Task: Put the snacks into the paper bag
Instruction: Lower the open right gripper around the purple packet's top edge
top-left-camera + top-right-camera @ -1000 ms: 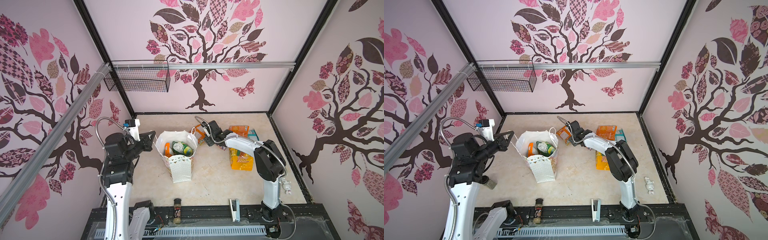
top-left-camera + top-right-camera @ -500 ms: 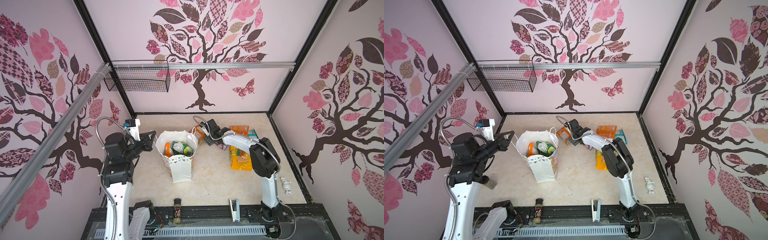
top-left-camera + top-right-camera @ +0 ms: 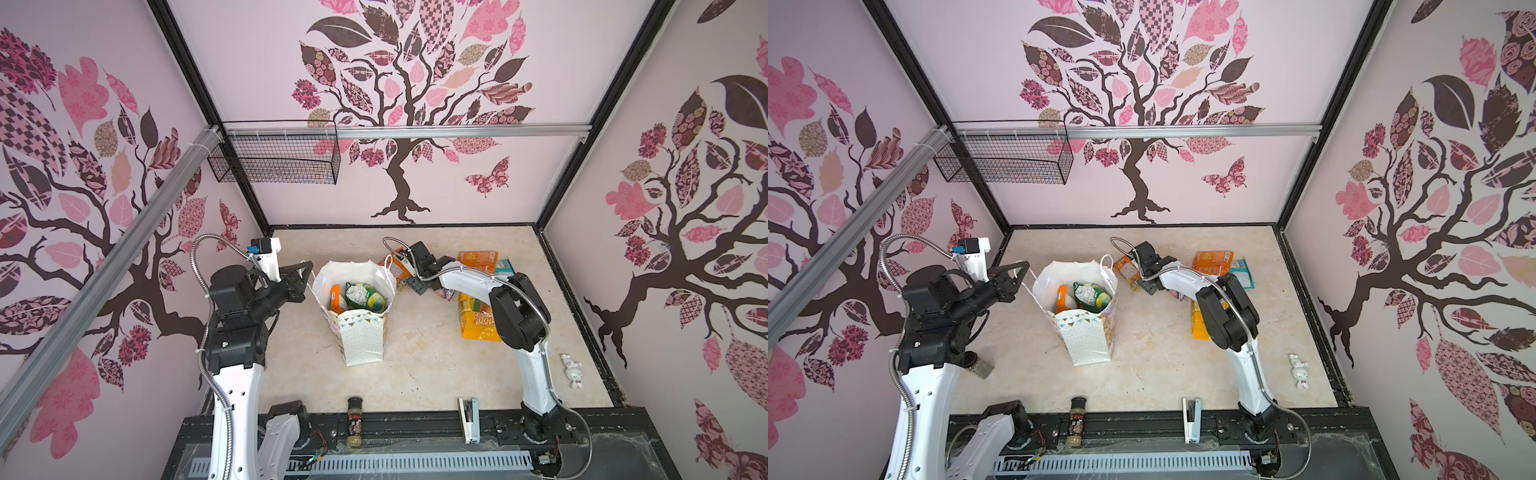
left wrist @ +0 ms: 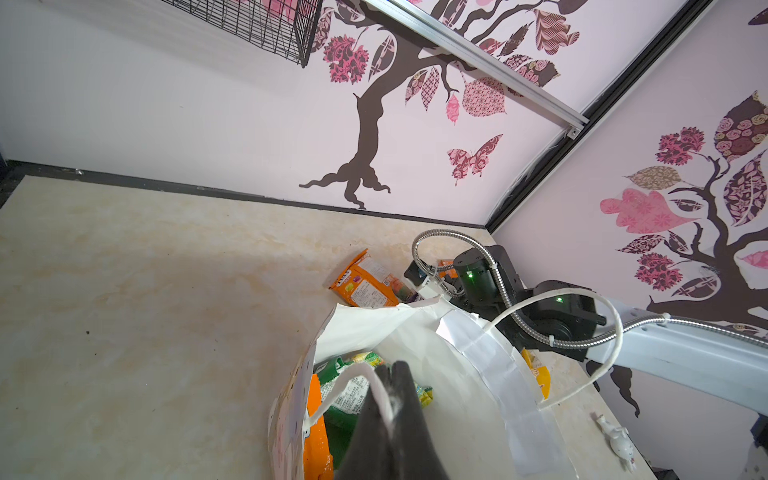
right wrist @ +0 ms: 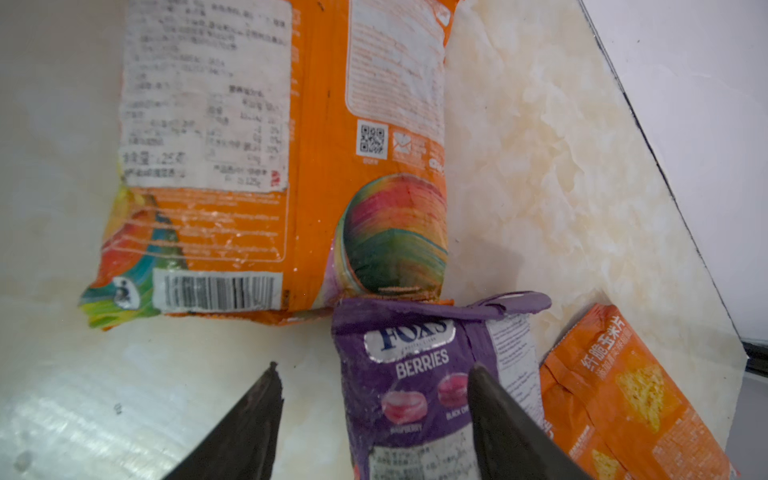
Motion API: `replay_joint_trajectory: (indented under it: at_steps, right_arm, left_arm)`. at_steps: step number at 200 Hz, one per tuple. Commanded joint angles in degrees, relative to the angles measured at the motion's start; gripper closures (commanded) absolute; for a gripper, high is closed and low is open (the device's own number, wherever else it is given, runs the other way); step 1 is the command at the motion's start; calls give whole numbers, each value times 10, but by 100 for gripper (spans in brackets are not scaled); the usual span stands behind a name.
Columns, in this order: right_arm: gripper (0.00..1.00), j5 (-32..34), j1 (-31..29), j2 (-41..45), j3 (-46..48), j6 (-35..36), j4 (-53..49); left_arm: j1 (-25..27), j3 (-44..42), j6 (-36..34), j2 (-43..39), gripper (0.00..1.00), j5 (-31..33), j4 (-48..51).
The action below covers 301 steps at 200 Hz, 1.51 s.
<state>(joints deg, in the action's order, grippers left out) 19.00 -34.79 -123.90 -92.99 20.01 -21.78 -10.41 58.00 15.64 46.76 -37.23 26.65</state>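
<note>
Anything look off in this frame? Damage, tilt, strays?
The tall white paper gift bag has its mouth pulled lopsided, since the left gripper is shut on one white cord handle. The purple FOX'S Berries packet has a crumpled, folded-over top seal. A small white figurine lies flat by the right edge of the beige table.

The cream marble-patterned tabletop (image 3: 424, 349) carries an upright white paper bag (image 3: 361, 336), an orange plastic packet (image 3: 1125, 269) just beside it, a purple packet (image 5: 415, 374), a yellow packet (image 3: 473, 322), a teal packet (image 3: 504, 266), a small white figurine (image 3: 573, 370), and, at its front edge, a dark-capped jar (image 3: 354, 419) and a white stapler (image 3: 468, 417).
</note>
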Motion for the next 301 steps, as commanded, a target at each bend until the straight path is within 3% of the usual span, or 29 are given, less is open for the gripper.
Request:
replay_joint_trajectory:
  at_steps: [1, 58, 79, 115, 146, 209, 239, 249, 270, 283, 301]
  right_arm:
    - [31, 12, 3, -39, -25, 8, -11]
    - [47, 20, 6, -52, -48, 9, -30]
    - [58, 24, 7, -55, -55, 9, -35]
    - [86, 37, 6, -48, -60, -9, -48]
    - [100, 32, 6, -1, -38, -52, -62]
    - [100, 6, 6, 170, 65, -161, -35]
    - [100, -6, 6, 226, 140, -164, 19]
    - [78, 6, 6, 221, 145, -160, 19]
    - [63, 13, 6, 195, 136, -126, 13]
    - [42, -5, 6, 173, 120, -97, 1]
    - [35, -3, 6, 152, 101, -66, -11]
  left_arm:
    - [-3, -14, 4, -3, 100, -17, -26]
    - [-3, -23, 16, -12, 100, -22, -44]
    - [-3, -25, 14, -18, 100, -17, -46]
    - [-3, -30, 15, -27, 100, -6, -51]
    - [-4, -39, 24, -31, 100, 2, -65]
    - [-6, -47, 18, -50, 100, 41, -70]
    - [-6, -56, 18, -61, 100, 51, -78]
    - [-7, -60, 23, -58, 100, 54, -84]
    - [-6, -54, 21, -45, 100, 47, -80]
    - [-6, -50, 22, -40, 100, 39, -79]
    - [-6, -52, 23, -38, 100, 38, -81]
